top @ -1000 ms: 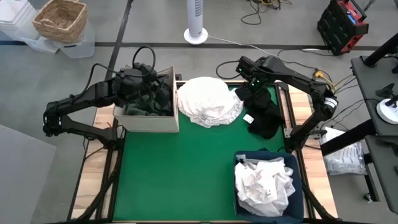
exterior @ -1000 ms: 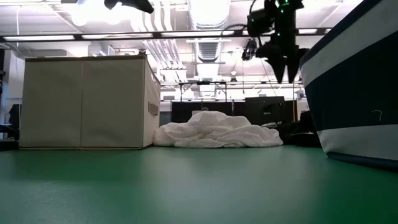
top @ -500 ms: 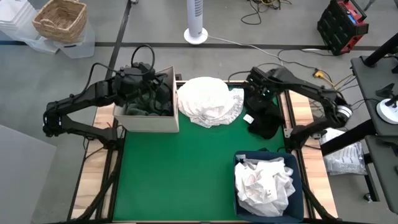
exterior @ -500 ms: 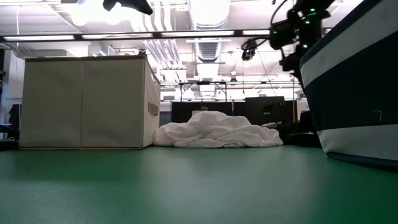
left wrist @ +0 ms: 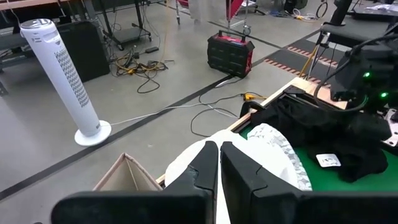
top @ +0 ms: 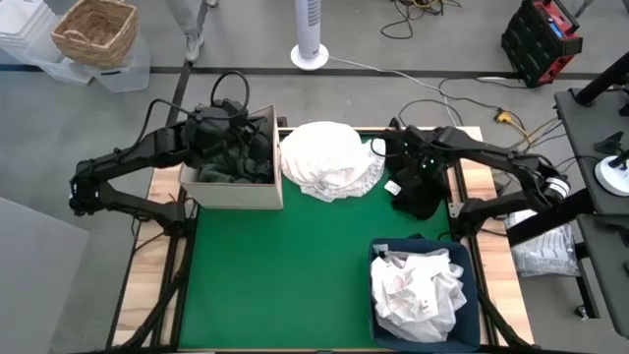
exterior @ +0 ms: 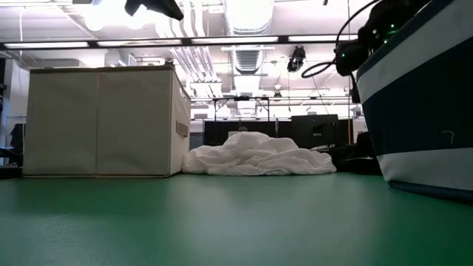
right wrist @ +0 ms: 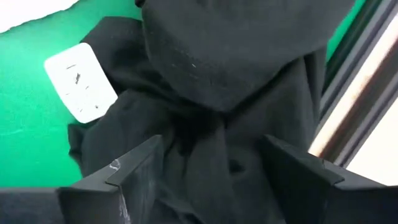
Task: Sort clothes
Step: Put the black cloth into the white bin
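- Counter: green mat with wooden side rails, seen whole from above; in the low view only its near surface shows.
- Left gripper: poised over the beige box at the counter's far left; its jaws are clenched together with nothing between them, as the left wrist view shows. In the low view only a dark tip enters at the upper edge.
- Dark clothes in the box: a green-black heap, partly covered by the left arm; individual garments cannot be told apart.
- White clothes pile: a rounded mound at the far centre of the counter, just beside the box; in the low view it lies between the box and the bin.
- Black garment: crumpled at the far right of the counter against the right rail, with a white tag at its edge. The right wrist view fills with its folds and the tag.
- Right gripper: low over the black garment, jaws spread wide on either side of a fold; whether the fingertips touch the cloth cannot be made out. In the low view the bin hides most of this arm.
- Navy bin: near right corner, holding crumpled white clothes; cut off at the low view's right edge.
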You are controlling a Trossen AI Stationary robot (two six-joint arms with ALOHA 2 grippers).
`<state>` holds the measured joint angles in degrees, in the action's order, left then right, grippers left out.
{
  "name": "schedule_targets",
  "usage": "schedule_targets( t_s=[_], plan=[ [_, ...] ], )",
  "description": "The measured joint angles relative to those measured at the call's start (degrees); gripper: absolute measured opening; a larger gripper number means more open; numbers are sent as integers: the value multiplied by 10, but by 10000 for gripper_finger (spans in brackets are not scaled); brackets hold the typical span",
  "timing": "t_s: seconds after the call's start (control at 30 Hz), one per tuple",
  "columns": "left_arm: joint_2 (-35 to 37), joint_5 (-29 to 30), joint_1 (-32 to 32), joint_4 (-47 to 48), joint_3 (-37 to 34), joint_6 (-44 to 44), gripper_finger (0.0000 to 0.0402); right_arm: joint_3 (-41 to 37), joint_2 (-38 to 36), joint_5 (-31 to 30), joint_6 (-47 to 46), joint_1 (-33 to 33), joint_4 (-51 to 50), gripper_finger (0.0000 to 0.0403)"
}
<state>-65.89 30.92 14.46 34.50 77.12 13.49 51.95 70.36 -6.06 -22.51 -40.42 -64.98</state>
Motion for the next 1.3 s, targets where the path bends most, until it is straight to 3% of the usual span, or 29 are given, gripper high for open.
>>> schedule_targets(
  t_s=[0.13,0.23,0.47,0.7,1.0,1.3],
  plan=[
    [0,0,0,-1,0,-4,0,-24,5,-13,-1,0,38,241],
    [0,0,0,-1,0,-8,0,-37,13,-25,-5,0,55,203],
    [0,0,0,-2,0,-9,0,-60,36,-37,10,0,62,28],
    [0,-7,0,-15,0,-8,0,-11,-31,-34,-5,2,34,11],
    [0,-152,0,-103,0,-37,0,151,-160,-21,-7,2,41,10],
    [0,-185,0,-178,0,-70,52,257,-187,137,30,2,211,9]
  ],
)
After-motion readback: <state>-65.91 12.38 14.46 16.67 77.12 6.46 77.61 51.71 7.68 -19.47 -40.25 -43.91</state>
